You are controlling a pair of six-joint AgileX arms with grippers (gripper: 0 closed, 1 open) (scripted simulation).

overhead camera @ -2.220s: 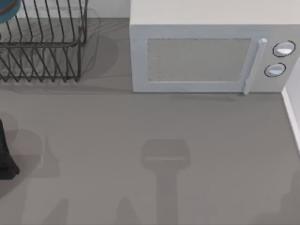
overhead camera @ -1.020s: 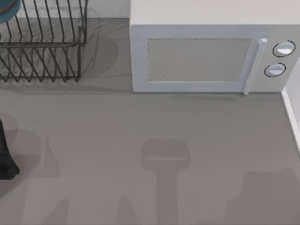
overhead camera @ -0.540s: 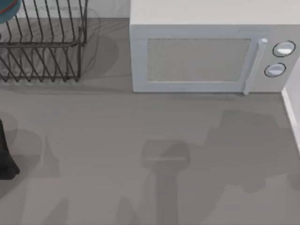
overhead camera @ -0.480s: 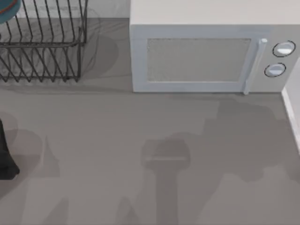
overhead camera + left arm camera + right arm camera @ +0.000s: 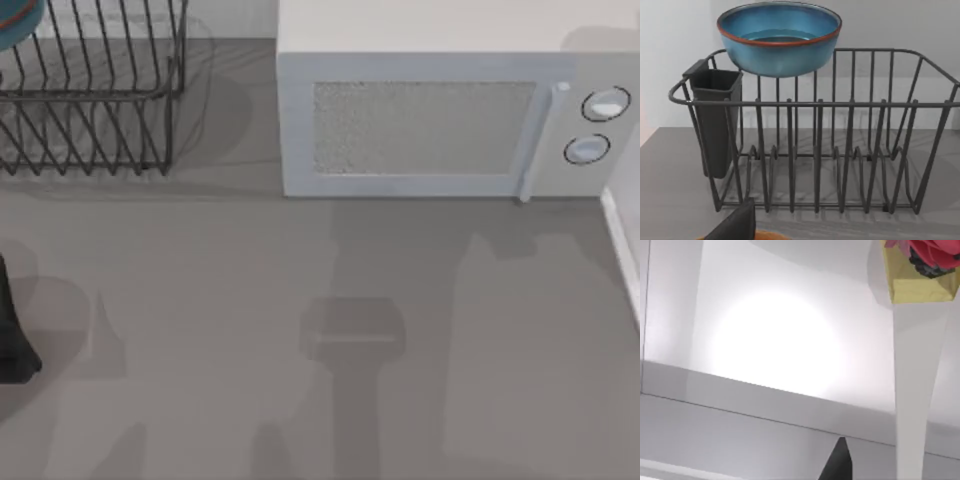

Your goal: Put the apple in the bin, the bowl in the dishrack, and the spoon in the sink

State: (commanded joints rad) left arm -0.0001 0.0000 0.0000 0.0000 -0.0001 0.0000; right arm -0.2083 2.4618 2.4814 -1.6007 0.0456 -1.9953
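Scene: grey counter [image 5: 200,300] seen from above, white microwave [image 5: 450,110] across the upper right of the top view, black wire dishrack [image 5: 95,90] in the upper left corner.
Bowl: teal-blue bowl [image 5: 779,37] with reddish-brown rim, upright, perched on the top rail at the rack's back corner in the left wrist view; a sliver of it at the extreme upper left of the top view [image 5: 15,20]. Seated on the rack's rim rather than down among the tines.
Cutlery holder: dark square cup [image 5: 714,120] hung on the rack's end, just beside and below the bowl.
Left arm: dark part of it at the left edge of the top view [image 5: 12,335], well apart from the rack. One dark fingertip [image 5: 735,225] at the lower edge of the left wrist view, the top of a rounded orange thing seen beside it; open or clenched cannot be told.
Right arm: one dark fingertip [image 5: 837,460] at the lower edge of the right wrist view, pointed at pale walls and a yellow pot of pink flowers [image 5: 920,270] in the upper right; grasp cannot be told.
Step in hand: bowl step judged done or nearly so, left arm clear of the rack.
Next move: apple or spoon, judged; calls for finding either one first, then a descent onto it with spread fingers.
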